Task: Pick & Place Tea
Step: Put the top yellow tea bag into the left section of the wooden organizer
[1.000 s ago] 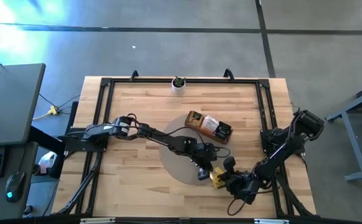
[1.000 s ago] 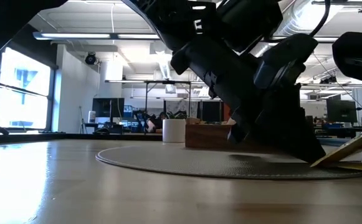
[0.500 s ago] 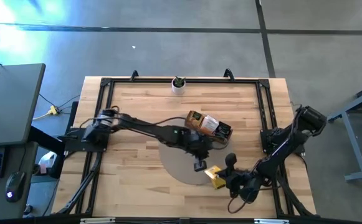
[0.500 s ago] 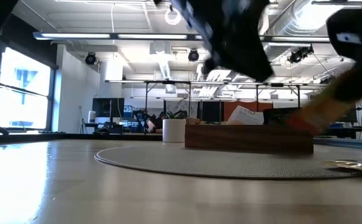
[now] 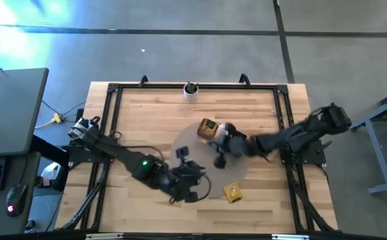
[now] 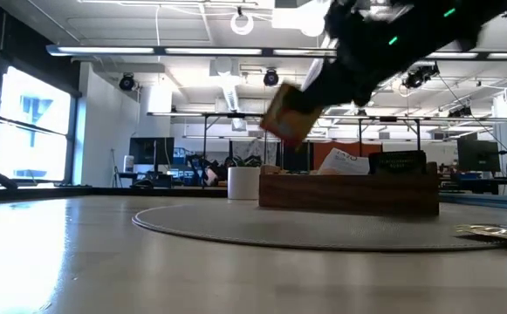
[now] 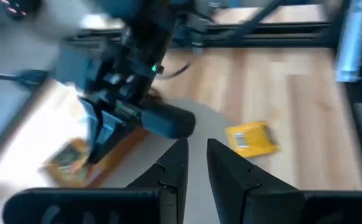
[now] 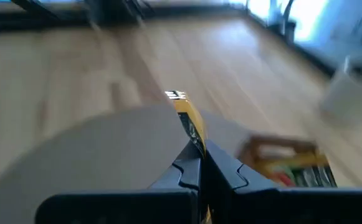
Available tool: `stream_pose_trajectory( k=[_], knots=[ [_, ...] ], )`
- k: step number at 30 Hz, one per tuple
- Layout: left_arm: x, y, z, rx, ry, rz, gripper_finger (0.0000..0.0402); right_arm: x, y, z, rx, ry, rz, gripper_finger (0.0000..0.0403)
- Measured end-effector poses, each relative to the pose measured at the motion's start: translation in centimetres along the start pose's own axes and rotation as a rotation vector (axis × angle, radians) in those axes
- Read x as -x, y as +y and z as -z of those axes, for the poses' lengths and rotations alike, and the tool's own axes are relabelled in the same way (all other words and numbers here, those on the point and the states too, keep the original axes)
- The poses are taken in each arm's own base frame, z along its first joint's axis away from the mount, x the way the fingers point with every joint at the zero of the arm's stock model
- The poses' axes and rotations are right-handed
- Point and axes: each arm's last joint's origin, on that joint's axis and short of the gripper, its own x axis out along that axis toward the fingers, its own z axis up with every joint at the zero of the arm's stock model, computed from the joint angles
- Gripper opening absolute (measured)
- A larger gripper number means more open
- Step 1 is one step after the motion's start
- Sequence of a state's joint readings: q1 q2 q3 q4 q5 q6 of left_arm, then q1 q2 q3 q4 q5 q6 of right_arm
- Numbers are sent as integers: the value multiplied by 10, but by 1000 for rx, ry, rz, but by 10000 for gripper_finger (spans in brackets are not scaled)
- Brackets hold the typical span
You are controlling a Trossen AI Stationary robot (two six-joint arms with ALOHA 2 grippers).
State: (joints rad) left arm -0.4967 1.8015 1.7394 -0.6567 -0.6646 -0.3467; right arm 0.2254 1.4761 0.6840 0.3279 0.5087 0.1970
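Right gripper [image 8: 199, 163]: you have it clamped tight on a yellow tea sachet [image 8: 189, 122], pinched by one edge so the sachet stands up out of the fingertips. In the high view this gripper [image 5: 220, 157] is raised above the far side of the round grey mat [image 5: 206, 175], just beside the wooden tray [image 5: 221, 136]; the sachet itself is too small to pick out there. In the low view a blurred orange-yellow square [image 6: 285, 116] hangs in the air above the left end of the tray [image 6: 349, 194], most likely the same sachet.

Left gripper [image 7: 194, 163]: your fingers [image 7: 229, 171] stand slightly apart with a narrow gap and nothing between them. In the high view this gripper [image 5: 188, 190] is high over the near-left edge of the mat, well apart from the tray.

Second yellow sachet [image 5: 232, 193]: lying flat on the bare table [image 5: 146, 120] just off the near-right edge of the mat, between the two arms. The left wrist view shows it [image 7: 251, 138] flat on the wood, and the low view shows its edge [image 6: 496, 232] at the far right.

Wooden tray: holds several sachets, orange at one end and dark with pale labels at the other; the left wrist view shows an orange one [image 7: 68, 162], blurred.

Small white pot with a plant [image 5: 190, 91]: at the far edge of the table.
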Motion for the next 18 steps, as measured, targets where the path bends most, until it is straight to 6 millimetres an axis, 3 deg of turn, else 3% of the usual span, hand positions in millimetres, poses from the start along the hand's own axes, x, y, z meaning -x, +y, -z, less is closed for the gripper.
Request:
stream_pose_trajectory(
  k=[3,6,12,18],
  knots=[
    [17,-5,6,-33,-18,-101,58,-23,-35,-5,-76,133,-2,1],
    [22,-4,8,-45,-29,-162,58,-35,-57,-11,-90,280,65,1],
    [19,4,13,-42,13,-222,58,-54,-80,-31,-121,424,84,1],
    [18,12,21,-8,83,-254,58,-73,-100,-30,-143,458,90,3]
  ],
)
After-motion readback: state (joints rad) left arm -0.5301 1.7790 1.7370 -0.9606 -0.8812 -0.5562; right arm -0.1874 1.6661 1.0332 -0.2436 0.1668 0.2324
